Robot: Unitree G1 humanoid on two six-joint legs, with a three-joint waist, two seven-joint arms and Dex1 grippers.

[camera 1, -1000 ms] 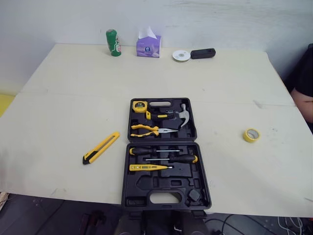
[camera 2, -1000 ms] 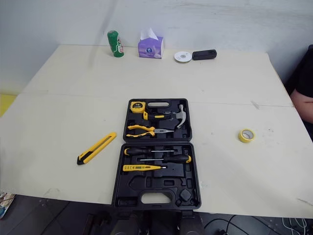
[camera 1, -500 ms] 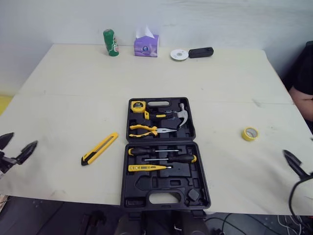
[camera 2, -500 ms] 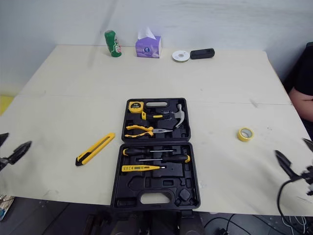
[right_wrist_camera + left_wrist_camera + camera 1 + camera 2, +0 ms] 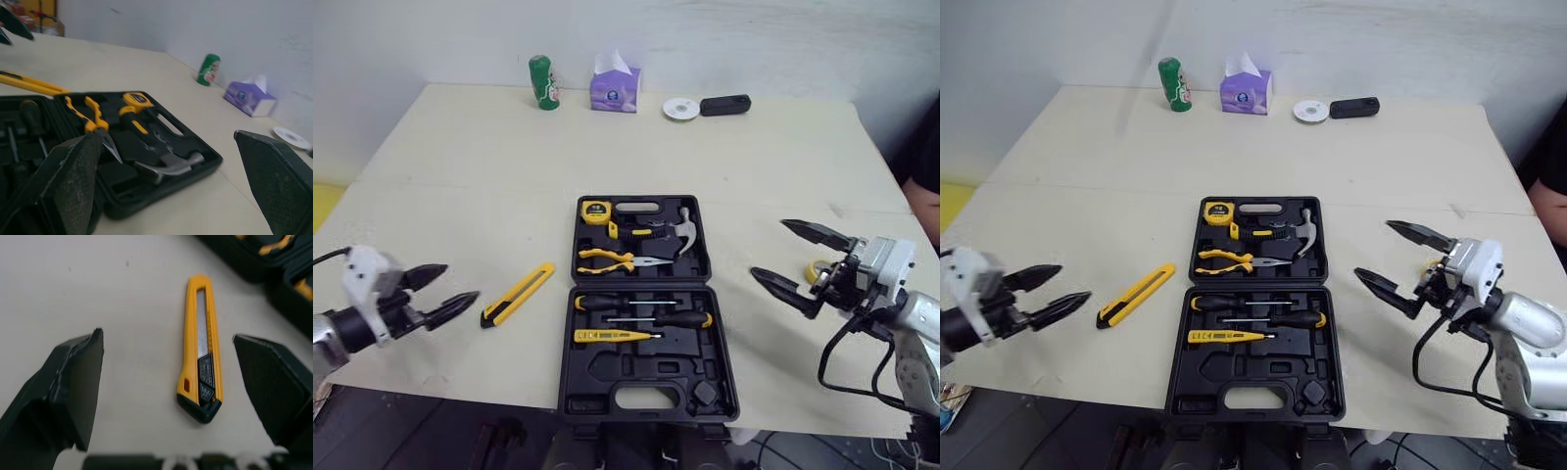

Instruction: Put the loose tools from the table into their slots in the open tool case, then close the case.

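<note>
You have two claws, both spread open and empty: the left claw hovers near the left edge of the table, and the right claw hovers near its right edge. One open tool case lies at the near edge. One utility knife lies loose between the tool case and the left claw. One yellow tape roll sits half hidden behind the right claw.

We've got a pale table carrying the open tool case centrally, utility knife just left, tape roll to the right; green can, tissue box, white disc and black block along the far edge.
</note>
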